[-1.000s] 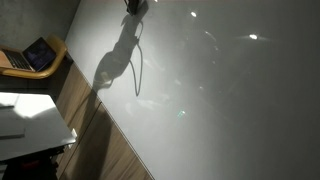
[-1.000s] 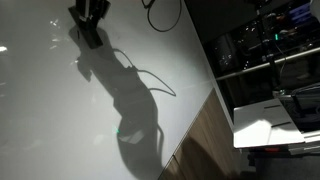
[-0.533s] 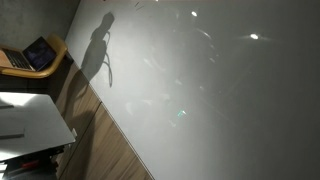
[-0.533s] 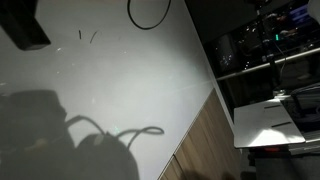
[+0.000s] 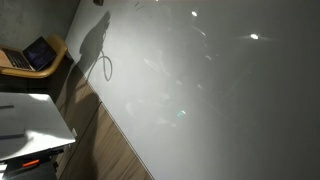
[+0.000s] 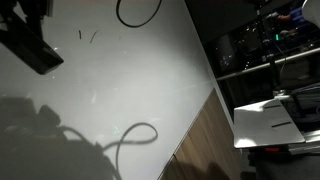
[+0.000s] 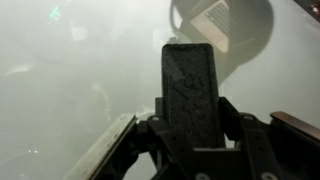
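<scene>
- The tool (image 7: 190, 128) is clamped on a dark block (image 7: 190, 75) — the block stands upright between its fingers.
- The dark block is in front of the whiteboard, near two short pen marks (image 6: 88, 35).
- A black cable loop (image 6: 138, 12) lies beyond them.

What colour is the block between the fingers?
Dark grey, almost black, with a rough speckled face; the block shows best in the wrist view.
</scene>
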Tool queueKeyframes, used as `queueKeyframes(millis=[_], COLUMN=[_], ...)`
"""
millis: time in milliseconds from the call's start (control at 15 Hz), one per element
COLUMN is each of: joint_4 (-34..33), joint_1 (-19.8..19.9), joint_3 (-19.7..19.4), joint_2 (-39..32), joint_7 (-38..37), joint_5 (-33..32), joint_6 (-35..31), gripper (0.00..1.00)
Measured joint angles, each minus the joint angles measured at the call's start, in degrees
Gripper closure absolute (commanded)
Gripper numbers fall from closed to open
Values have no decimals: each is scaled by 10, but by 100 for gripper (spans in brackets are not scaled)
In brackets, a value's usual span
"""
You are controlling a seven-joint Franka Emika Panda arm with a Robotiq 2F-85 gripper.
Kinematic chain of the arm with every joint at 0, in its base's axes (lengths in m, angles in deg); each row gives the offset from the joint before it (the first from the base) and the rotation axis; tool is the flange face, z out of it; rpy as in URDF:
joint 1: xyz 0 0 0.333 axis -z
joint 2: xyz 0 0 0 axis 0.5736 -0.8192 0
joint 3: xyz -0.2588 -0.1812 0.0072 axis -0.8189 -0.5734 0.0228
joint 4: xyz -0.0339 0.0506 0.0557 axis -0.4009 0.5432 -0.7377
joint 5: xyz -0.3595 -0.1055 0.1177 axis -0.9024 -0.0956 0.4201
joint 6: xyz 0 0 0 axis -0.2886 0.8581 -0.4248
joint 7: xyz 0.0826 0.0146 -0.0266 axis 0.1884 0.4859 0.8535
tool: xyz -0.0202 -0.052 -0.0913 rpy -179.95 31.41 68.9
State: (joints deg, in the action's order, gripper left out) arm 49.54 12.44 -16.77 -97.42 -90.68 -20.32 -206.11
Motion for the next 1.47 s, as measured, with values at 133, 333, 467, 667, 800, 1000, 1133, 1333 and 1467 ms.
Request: queueKeyframes(millis=[133,333,467,667,800,1000,1133,1333,1467], joint_4=[-20,-42,-57,-74,-83,-88,-91,-97,-102], joint_1=[1,11,11,8,6,7,8,8,6], joint_3=[-40,-92,-111,-117,-117,-117,-117,-117,-117], joint_2=[0,8,8,7,7,7,7,7,7], joint_7=[16,30,28,18,11,1,-7,-22,-35], joint_5=[13,33,34,34,32,23,13,-4,-15], joint_6=[11,11,12,17,18,18,18,27,42], gripper=[71,71,71,71,71,71,71,71,71])
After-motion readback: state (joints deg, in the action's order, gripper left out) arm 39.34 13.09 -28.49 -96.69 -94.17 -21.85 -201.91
